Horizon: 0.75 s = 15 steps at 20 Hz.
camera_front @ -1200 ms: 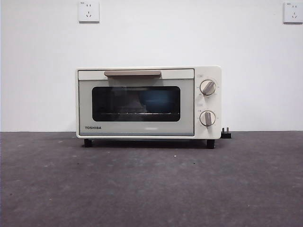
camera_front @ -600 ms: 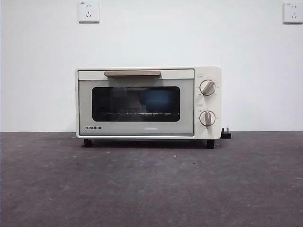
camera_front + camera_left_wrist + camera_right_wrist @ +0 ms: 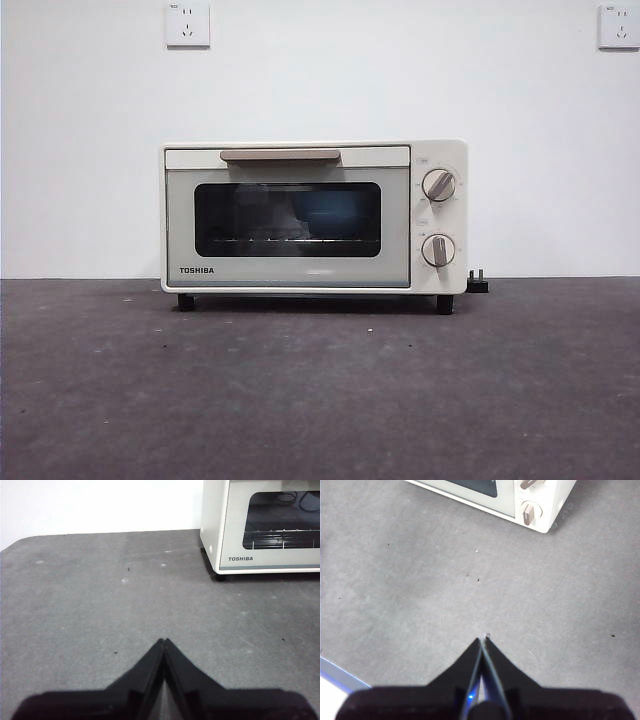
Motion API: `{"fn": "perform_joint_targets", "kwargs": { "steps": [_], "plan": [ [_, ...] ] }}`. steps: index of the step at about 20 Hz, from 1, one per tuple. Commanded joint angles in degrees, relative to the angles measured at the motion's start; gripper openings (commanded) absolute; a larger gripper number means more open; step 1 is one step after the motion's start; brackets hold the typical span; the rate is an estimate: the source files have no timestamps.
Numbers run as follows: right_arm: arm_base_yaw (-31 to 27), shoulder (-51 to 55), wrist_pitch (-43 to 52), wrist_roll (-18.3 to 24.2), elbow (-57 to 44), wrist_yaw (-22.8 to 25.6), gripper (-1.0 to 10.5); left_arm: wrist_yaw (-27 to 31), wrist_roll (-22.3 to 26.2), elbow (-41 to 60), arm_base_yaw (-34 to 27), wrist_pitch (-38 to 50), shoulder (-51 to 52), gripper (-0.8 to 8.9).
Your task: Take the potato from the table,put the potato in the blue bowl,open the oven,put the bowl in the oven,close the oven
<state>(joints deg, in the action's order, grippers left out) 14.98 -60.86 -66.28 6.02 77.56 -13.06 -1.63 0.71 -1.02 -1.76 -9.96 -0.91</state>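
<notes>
Grippers: While both arms hang back on the near side of the table, the left gripper (image 3: 164, 641) and the right gripper (image 3: 483, 640) each have their 2 black jaws pressed tip to tip, with nothing between them.
Table: the dark grey table (image 3: 320, 400) lies bare between the grippers and the oven in all 3 views.
Oven: the cream oven (image 3: 314, 216) stands at the far middle of the table against the white wall, door shut, beige bar handle (image 3: 280, 155) across the top of the door, 2 knobs (image 3: 438, 185) on its right panel.
Blue bowl: a blue shape (image 3: 335, 212) shows through the dark window, right of centre on the rack; I judge it to be the blue bowl, already inside.
Potato: not visible anywhere; if it sits in the bowl, the tinted glass hides it, so I cannot tell.
Contents: oven holds the blue shape on its wire rack; what the bowl holds cannot be seen.
Handling, judged: the glossy bowl would be stiff but slippery, best pinched at the rim; the potato firm, matte and light enough for a grip across its middle; the door is best worked by its bar handle.
Progress, judged: with the door closed and the bowl inside, the task looks finished.
</notes>
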Motion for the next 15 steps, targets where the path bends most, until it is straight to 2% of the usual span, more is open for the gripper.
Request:
{"fn": "perform_joint_targets", "kwargs": {
  "steps": [1, 4, 6, 8, 10, 11, 13, 15],
  "plan": [
    [0.04, -0.07, 0.31, 0.22, -0.68, -0.04, 0.0, 0.15, -0.57, 0.59, -0.2, 0.52, 0.0, -0.04],
    [-1.81, 1.53, 0.68, 0.39, -0.7, 2.84, 0.0, 0.15, -0.57, 0.59, -0.2, 0.5, 0.0, -0.04],
    [-3.85, 4.9, 5.14, 3.72, -2.27, 3.82, 0.0, 0.15, -0.57, 0.59, -0.2, 0.5, -0.02, -0.04],
    [-7.54, 11.47, 20.13, 1.68, -10.51, 3.8, 0.0, 0.13, -0.57, 0.59, -0.2, 0.5, -0.02, -0.04],
    [-11.34, 19.47, 38.18, -1.53, -23.5, 3.82, 0.0, 0.15, -0.57, 0.59, -0.2, 0.5, -0.07, -0.04],
    [-12.26, 23.41, 45.31, -1.49, -29.94, 3.85, 0.0, 0.13, -0.57, 0.59, -0.2, 0.52, -0.07, -0.04],
    [-13.11, 31.06, 57.46, 1.57, -41.77, 4.11, 0.0, 0.15, -0.57, 0.59, -0.2, 0.5, -0.24, -0.04],
    [-13.51, 37.0, 66.79, 6.84, -52.02, 4.09, 0.0, 0.13, -0.57, 0.59, -0.2, 0.52, -0.35, -0.04]
  ]
}}
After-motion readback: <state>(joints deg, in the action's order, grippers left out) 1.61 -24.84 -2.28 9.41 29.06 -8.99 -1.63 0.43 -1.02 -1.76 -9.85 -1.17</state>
